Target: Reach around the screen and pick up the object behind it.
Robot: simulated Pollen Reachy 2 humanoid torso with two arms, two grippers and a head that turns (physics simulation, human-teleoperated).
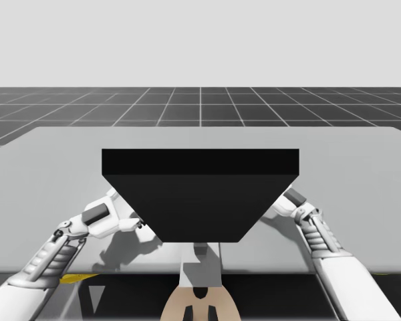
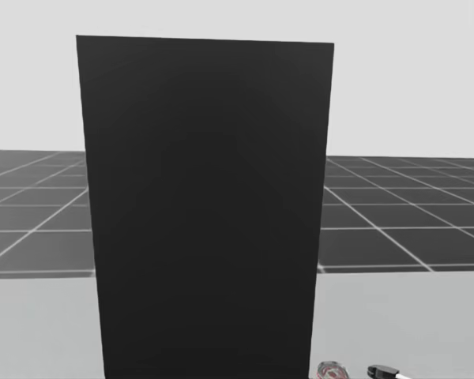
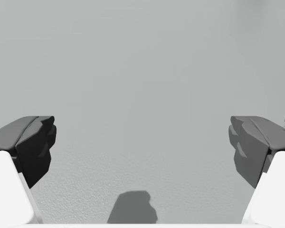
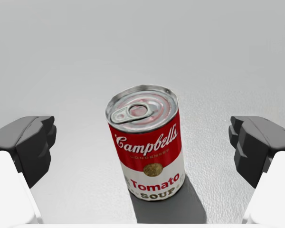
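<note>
1. The black screen (image 1: 200, 194) is standing upright in the middle of the grey tabletop (image 1: 53, 167), and it's blocking most of the head view
2. The robot's left arm (image 1: 60, 244) is coming in by the screen's left side, with the left claw (image 3: 142, 147) sitting just beside the screen's lower left corner in the high view
3. That left claw is gaping wide, with just bare tabletop showing between its fingers
4. The right arm (image 1: 324, 244) is reaching in at the screen's right side, and its far end is tucking in behind the screen's edge
5. The red and white can (image 4: 147, 142) is standing upright on the tabletop, pull-tab lid up, right ahead of the right claw (image 4: 141, 137) and lining up with the gap between its fingers
6. The right claw is spreading wide too, and neither finger is touching the can
</note>
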